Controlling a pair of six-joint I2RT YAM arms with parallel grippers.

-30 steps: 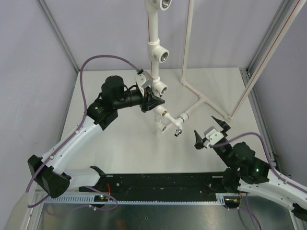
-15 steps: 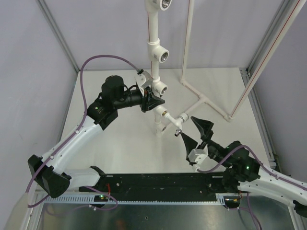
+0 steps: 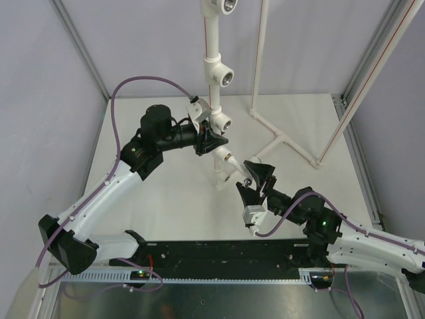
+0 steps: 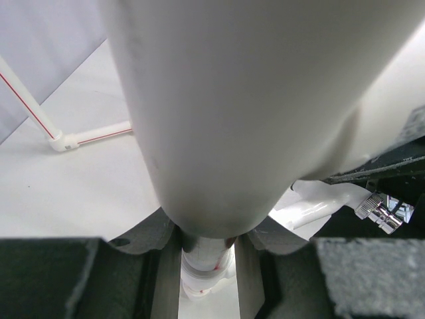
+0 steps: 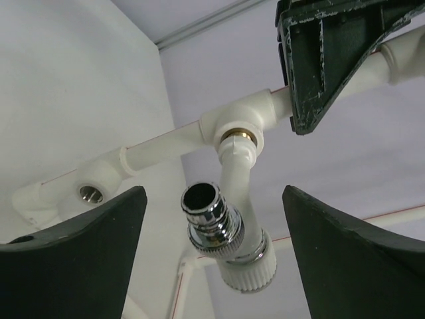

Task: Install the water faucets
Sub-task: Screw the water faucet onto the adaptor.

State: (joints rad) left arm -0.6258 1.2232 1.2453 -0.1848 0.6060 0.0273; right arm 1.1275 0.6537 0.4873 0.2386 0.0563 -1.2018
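A water faucet [image 3: 242, 170], white with a brass thread and a chrome spout, sticks out of a tee socket [image 3: 222, 157] of the upright white pipe [image 3: 212, 40]. My left gripper [image 3: 211, 141] is shut on that pipe just above the socket; in the left wrist view its fingers [image 4: 251, 279] clamp the pipe [image 4: 252, 100]. My right gripper [image 3: 256, 181] is open with a finger on each side of the faucet, touching nothing. In the right wrist view the faucet [image 5: 234, 174] hangs from the socket [image 5: 238, 118], and its spout lies between the right gripper [image 5: 212, 199] fingers.
Higher on the pipe are more tee sockets [image 3: 224, 122] [image 3: 226, 77] with empty threaded holes. A thin white pipe frame [image 3: 287, 141] lies and stands at the back right. A black rail [image 3: 219, 252] runs along the near edge. Enclosure walls close in on both sides.
My right arm has swung in from the right and turned, bringing its open fingers around the faucet, with the jaws a little narrower. The left arm has not moved.
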